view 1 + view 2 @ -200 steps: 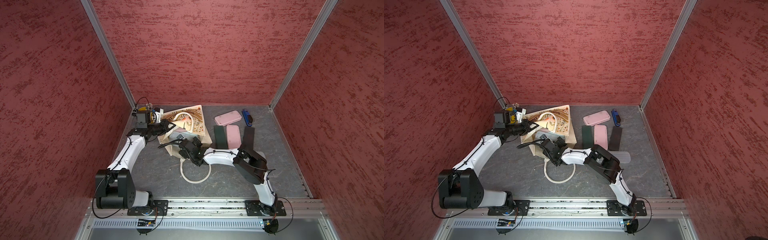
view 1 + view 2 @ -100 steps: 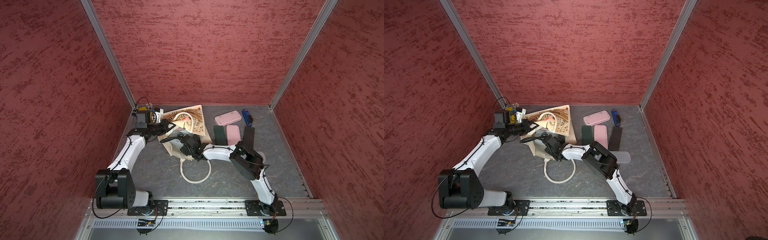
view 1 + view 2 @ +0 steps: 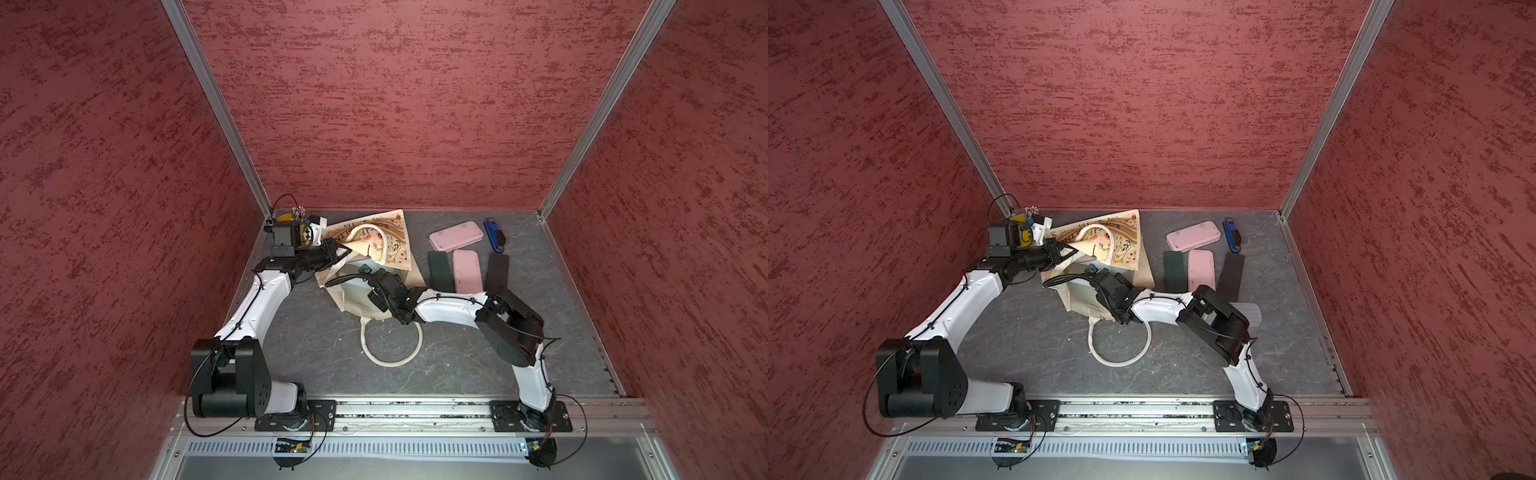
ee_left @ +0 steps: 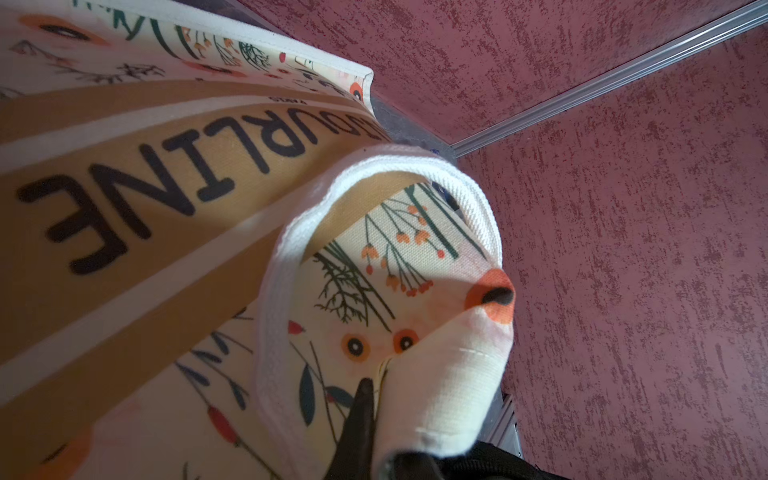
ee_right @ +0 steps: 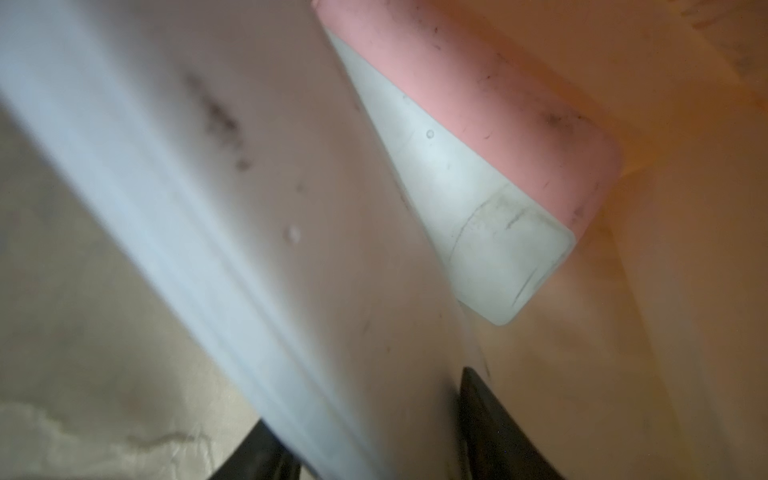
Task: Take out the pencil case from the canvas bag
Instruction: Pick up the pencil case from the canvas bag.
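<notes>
In both top views, the left pincer (image 3: 341,249) is pinching the rim of the canvas bag (image 3: 395,243) and holding that side up, so the mouth is gaping. The right pincer (image 3: 370,284) is sitting low inside that mouth, under the lifted cloth. A pale pencil case (image 3: 353,289) is peeking out right at its tip. The bag is lying on the desk (image 3: 316,345), and one white handle (image 3: 390,359) is looping on the desk behind the right pincer. Some pink pencil cases (image 3: 456,236) are lying flat on the desk, well apart from both pincers.

In the left wrist view, the left pincer (image 4: 380,415) is shut tight on a fold of the bag's cream cloth (image 4: 436,374). One black finger (image 4: 362,407) is pressing against it. The tan band (image 4: 145,187) with big letters is stretching away in front of the pincer.

In the right wrist view, the right pincer's two black fingers (image 5: 490,415) are standing on either side of the pale pencil case (image 5: 249,249). The case is filling the gap between them and running on ahead. I cannot tell if they are squeezing it properly or only touching it. Farther ahead, deeper in the bag, a pink and frosted case (image 5: 478,199) is lying untouched.

To do this step well, I think the right pincer should be squeezing the case across its thin sides, with no bag cloth caught in between. Then it should pull straight back out through the mouth while the left pincer is holding the rim high. The case looks smooth, so it may slip.
</notes>
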Controlling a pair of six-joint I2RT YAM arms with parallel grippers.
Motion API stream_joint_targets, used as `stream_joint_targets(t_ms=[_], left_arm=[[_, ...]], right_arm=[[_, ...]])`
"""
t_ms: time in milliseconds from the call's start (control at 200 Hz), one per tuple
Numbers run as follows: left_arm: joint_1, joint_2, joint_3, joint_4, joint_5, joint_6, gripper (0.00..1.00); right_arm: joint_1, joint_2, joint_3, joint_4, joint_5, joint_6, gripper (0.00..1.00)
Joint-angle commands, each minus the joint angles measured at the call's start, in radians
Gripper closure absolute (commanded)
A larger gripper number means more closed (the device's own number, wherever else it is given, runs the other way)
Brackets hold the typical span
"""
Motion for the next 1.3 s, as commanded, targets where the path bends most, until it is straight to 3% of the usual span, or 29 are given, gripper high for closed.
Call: stream_joint_targets(t_ms=[0, 441, 571, 671, 942, 1298], left_arm=[[0.003, 0.016, 0.006, 0.004, 0.017, -0.007, 0.97], [0.003, 0.018, 0.008, -0.002, 0.012, -0.006, 0.97], [0.003, 0.017, 0.01, -0.004, 0.011, -0.005, 0.97], [0.003, 0.017, 0.01, -0.005, 0.009, -0.004, 0.97], [0.002, 0.011, 0.009, -0.002, 0.01, -0.004, 0.97], [0.001, -0.002, 0.002, 0.02, 0.014, -0.007, 0.97]], right_arm=[[0.004, -0.038, -0.018, -0.01, -0.067, 0.014, 0.51], [0.004, -0.059, -0.012, -0.038, -0.112, 0.026, 0.72], [0.005, -0.091, -0.029, -0.039, -0.147, 0.028, 0.84], [0.005, -0.11, -0.041, -0.042, -0.168, 0.031, 1.0], [0.013, -0.175, -0.083, -0.04, -0.202, 0.063, 1.0], [0.025, -0.4, -0.273, 0.03, -0.303, 0.187, 1.0]])
